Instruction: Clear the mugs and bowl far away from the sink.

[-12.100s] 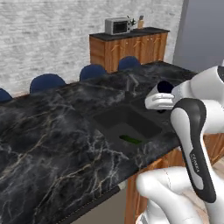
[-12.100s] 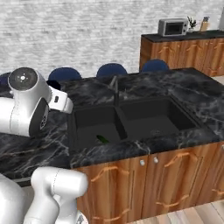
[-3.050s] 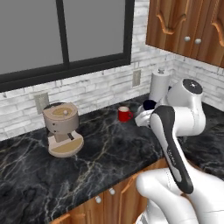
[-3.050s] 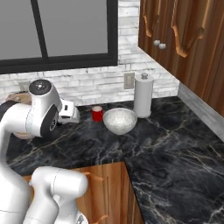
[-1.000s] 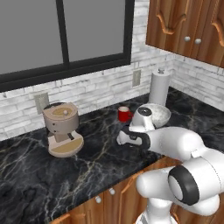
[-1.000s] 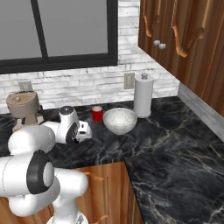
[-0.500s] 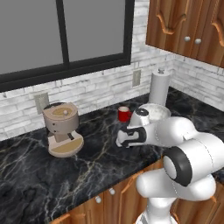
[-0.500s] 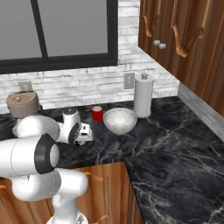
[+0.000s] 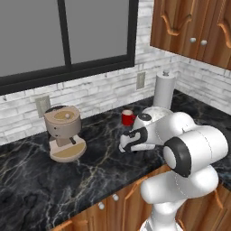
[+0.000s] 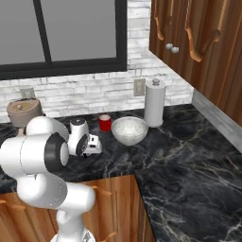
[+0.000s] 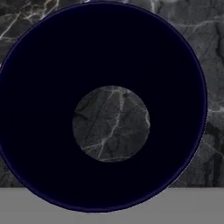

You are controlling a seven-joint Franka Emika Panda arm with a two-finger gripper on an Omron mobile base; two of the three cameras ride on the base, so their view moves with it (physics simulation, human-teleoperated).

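White mug with navy inside (image 11: pixel 43 109), seen from straight above through the hand view, dark well ringed by a thin navy rim, low over the black marble counter (image 9: pixel 36 180). Pinched, to judge by the narrow set of the jaws, by the gripper (image 9: pixel 128 143) on one side of its wall, fingers pressed nearly together; exact contact not visible. Positioned between the tan coffee machine (image 9: pixel 63 133) and the red mug (image 9: pixel 128 117), near the counter's front edge.

Likely glazed ceramic: stiff, smooth, fairly light when empty, prone to chipping if dropped on stone. Slippery under metal pads, so best taken across the rim wall, one finger inside and one outside, or by the handle; best lowered gently and released only once the base sits flat.

Just beyond the red mug, a pale bowl (image 10: pixel 129 130), wider and harder to pinch except at its lip. Behind it, an upright paper towel roll (image 10: pixel 154 103) against the white brick wall, under wooden cabinets.
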